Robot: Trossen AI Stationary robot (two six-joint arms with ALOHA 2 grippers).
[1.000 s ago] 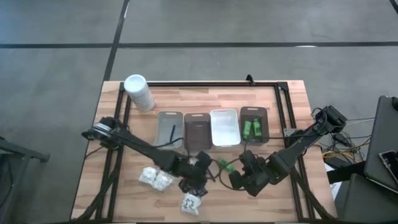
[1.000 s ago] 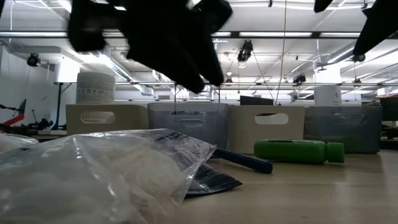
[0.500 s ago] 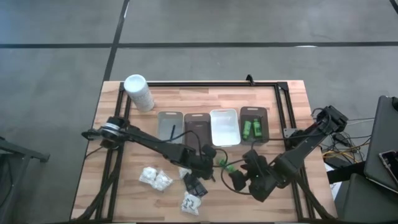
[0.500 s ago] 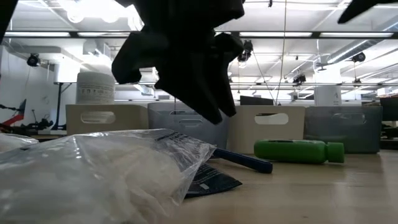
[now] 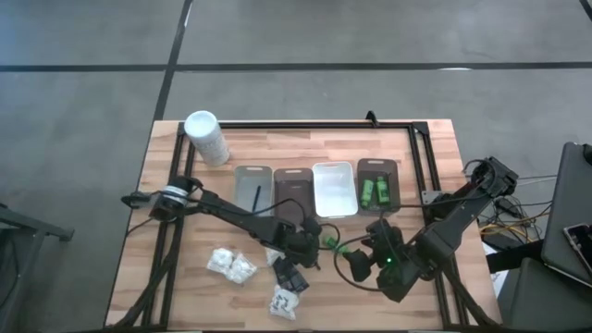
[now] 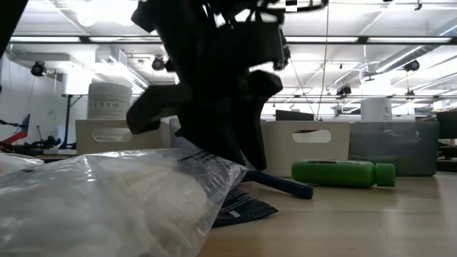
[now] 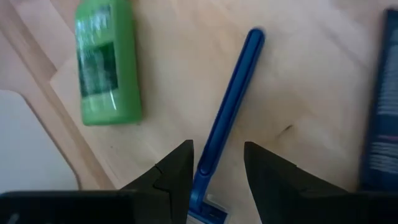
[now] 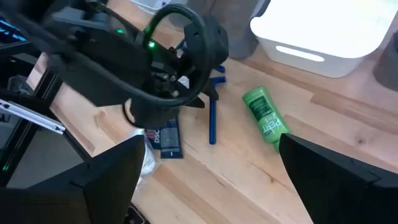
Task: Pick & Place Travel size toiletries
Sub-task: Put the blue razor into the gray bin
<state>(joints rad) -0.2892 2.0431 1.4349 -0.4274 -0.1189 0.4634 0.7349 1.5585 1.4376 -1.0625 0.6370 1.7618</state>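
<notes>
Near the middle front of the table, your left hand hangs low over a dark blue razor, its two fingers parted, one on each side of the razor's handle near the head end. You cannot tell from these views whether the fingers touch the handle; the razor lies flat on the wood. Just beside it lies a bright green bottle on its side, apart from the razor. A black sachet lies on the razor's other side.

Your right hand waits near the front right of the table, its fingers spread wide and holding nothing. From its wrist view you see the left hand above the razor, the green bottle next to it, and the sachet flat on the wood.

At the back of the table stand four trays in a row: a grey tray with a thin dark stick in it, a brown tray, a white tray, and a dark tray with two green bottles inside. A tall white container stands at the back left corner.

Toward the front left lie white crinkly packets, with one more packet at the front edge. In the low view a clear crinkly packet fills the foreground.
</notes>
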